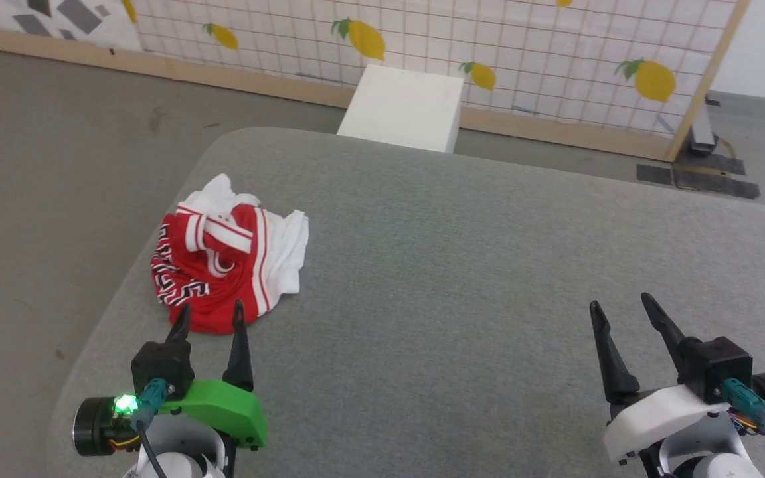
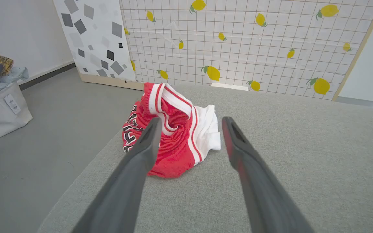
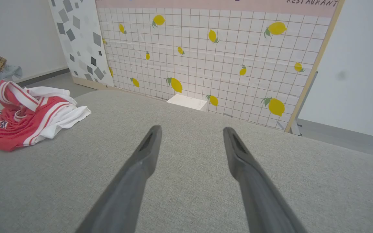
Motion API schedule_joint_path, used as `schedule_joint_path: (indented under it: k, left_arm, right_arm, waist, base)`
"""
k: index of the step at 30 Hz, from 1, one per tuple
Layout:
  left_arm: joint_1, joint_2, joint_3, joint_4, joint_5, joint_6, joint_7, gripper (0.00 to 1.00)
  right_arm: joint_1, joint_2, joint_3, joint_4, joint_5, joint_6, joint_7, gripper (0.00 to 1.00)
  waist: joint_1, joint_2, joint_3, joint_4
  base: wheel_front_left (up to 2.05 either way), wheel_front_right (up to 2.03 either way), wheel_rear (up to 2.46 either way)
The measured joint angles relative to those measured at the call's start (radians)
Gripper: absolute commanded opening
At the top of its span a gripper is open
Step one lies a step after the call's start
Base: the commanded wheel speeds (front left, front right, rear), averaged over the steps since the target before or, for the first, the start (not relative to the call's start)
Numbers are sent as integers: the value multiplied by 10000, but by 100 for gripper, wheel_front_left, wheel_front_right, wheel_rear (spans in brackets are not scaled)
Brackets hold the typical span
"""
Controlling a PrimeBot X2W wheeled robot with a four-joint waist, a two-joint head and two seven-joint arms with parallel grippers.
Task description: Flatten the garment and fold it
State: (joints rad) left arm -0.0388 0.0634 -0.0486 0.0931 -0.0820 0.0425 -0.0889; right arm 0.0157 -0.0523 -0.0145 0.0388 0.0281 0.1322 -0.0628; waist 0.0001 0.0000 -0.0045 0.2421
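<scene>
The red jersey [image 1: 223,272] lies in a crumpled heap near the left edge of the gray tabletop [image 1: 462,265]. The left gripper [image 1: 212,307] is raised well short of it, its fingers [image 1: 239,345] open and empty. The right gripper [image 1: 620,301] is well apart from it, open too. Nothing is flat or folded yet, so all the work is left.

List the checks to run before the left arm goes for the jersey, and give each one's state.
1. Left gripper open and empty: ok, fingers apart.
2. Right gripper open and empty: ok.
3. Jersey close to the left gripper: not yet, it lies well ahead of and below the fingers.
4. Jersey flat: not ok, it is a crumpled heap with its white inside showing.
5. Jersey wholly on the grey surface: ok, though near its left edge.
6. Hem or shoulders found for a grasp: cannot tell, the striped trim is tangled.
</scene>
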Motion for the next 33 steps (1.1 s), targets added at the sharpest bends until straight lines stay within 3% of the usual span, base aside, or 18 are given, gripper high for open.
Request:
schedule_joint_path:
  k: [33]
  left_arm:
    - [-105,-8,-288,531,-343,514,-667,100]
  right_arm:
    - [-173,4,-56,211,393,0,-483,100]
  waist:
    - [0,0,-38,1656]
  base:
    - [-7,-7,-7]
